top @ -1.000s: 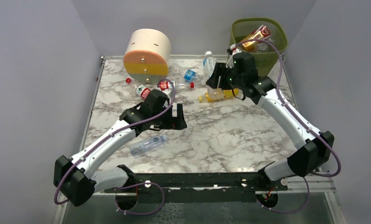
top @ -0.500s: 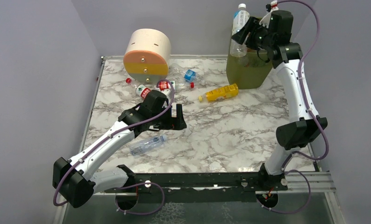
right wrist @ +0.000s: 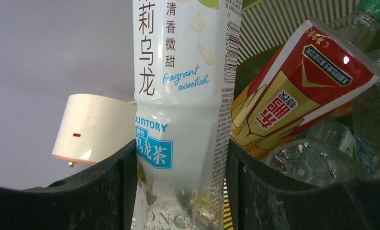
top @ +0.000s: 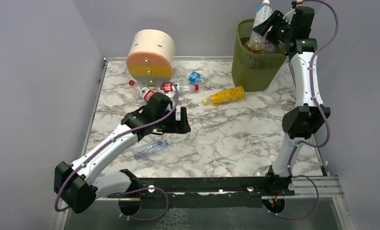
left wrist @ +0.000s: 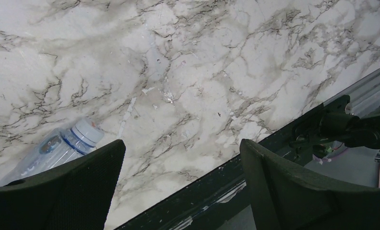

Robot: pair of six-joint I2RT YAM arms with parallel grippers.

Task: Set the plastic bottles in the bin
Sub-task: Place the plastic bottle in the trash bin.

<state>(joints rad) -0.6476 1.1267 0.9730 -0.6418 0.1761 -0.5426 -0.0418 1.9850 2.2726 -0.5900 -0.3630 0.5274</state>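
Left wrist view looks down past the left gripper (left wrist: 181, 160), whose jaws stand wide apart with nothing between them, low over the marble table (left wrist: 217, 72). A clear bottle (left wrist: 59, 148) with a pale cap lies on its side just beside the left finger, near the table's near-left part. It looks empty, so I judge it light, thin-walled and easy to crush. Being smooth and round, it would likely roll if nudged. A hold across the middle of its body, square to its length, seems safest.

Farther out, a yellow bottle (top: 226, 95) lies on its side toward the middle right, near the foot of the bin (top: 255, 72). It seems to hold some liquid, so it may be heavier than the rest. At the far left, a small cluster of bottles (top: 166, 87), some with red caps and one with a blue label, lies close against the front of the round drawer box (top: 150, 53). They are crowded together and may be awkward to pick singly.

At the far right stands the bin, and the right gripper (top: 269, 26) is raised over its rim, clamped on a tea bottle (right wrist: 183, 96) with a white and blue label. Its jaws press the lower body on both sides; the bottle is cap up, slightly tilted, over the bin's mouth. Inside the bin a red-labelled bottle (right wrist: 298, 91) leans on several clear ones (right wrist: 312, 158). The pile sits fairly high, though there looks to be room.
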